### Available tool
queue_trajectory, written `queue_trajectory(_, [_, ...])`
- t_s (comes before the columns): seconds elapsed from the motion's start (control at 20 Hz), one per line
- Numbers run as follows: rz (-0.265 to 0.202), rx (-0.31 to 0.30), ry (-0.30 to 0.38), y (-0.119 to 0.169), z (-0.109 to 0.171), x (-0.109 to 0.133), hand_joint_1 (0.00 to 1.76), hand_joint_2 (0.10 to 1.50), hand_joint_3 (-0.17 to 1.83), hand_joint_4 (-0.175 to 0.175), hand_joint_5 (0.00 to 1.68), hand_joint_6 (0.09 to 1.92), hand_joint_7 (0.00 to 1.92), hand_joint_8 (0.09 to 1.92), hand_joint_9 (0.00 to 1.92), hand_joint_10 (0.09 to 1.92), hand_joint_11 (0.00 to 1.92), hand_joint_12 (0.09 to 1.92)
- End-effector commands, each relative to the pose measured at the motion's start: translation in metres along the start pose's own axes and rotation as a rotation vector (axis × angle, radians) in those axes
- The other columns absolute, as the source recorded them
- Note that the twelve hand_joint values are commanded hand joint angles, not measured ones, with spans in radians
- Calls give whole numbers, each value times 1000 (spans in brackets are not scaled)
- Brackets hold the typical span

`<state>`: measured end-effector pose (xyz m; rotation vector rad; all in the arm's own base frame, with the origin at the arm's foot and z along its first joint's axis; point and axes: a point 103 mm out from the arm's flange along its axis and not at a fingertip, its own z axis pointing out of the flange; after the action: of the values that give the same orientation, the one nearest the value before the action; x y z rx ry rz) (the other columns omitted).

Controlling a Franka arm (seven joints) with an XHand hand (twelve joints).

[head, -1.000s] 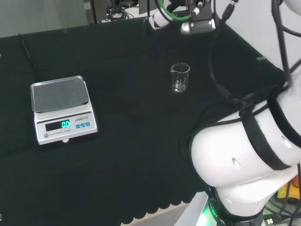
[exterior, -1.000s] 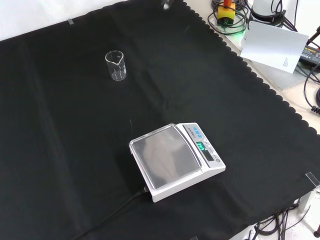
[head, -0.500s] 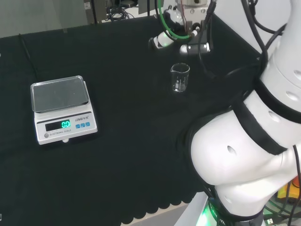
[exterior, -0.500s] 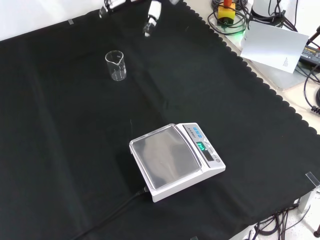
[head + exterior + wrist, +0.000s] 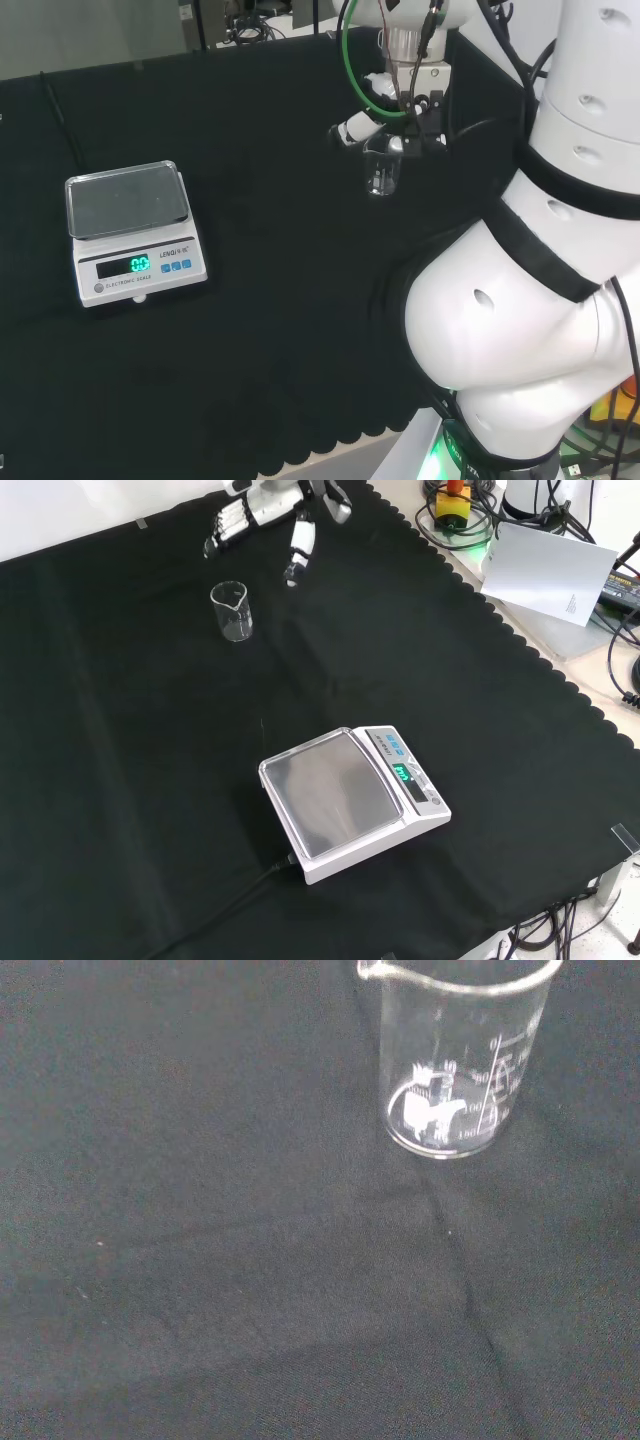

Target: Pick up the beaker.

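Now the hand [image 5: 262,512] has come down close above the beaker [image 5: 231,611], fingers [image 5: 297,552] spread and empty; the beaker stands upright on the tabletop [image 5: 150,780], ungrasped.

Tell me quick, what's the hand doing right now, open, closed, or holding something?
Hand: open, fingers spread and holding nothing; it hovers near the beaker, which stands upright on the black cloth, not grasped.

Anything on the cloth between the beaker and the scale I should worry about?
No. In the front view the stretch between the beaker and the scale is bare black cloth; the head view agrees.
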<state>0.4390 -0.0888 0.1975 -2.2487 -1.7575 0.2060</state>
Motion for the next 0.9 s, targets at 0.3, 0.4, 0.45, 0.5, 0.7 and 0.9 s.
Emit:
queue_trajectory(0.3, [34,34,13,51,20,-37,472,727,169,14,0,87,0,427,2,827,0,1085])
queue_trajectory(0.4, [39,46,6,57,24,-44,471,729,165,14,0,87,0,427,1,826,0,1071])
queue_trajectory(0.45, [42,50,5,60,26,-46,471,729,164,14,0,87,0,427,1,825,0,1067])
queue_trajectory(0.5, [45,56,6,62,28,-49,470,729,164,14,0,87,0,427,0,825,0,1065])
queue_trajectory(0.7, [48,75,10,69,39,-54,470,730,162,15,0,87,0,428,0,824,0,1062])
queue_trajectory(0.9, [51,93,11,75,49,-54,469,730,160,18,0,87,0,428,0,823,0,1060])
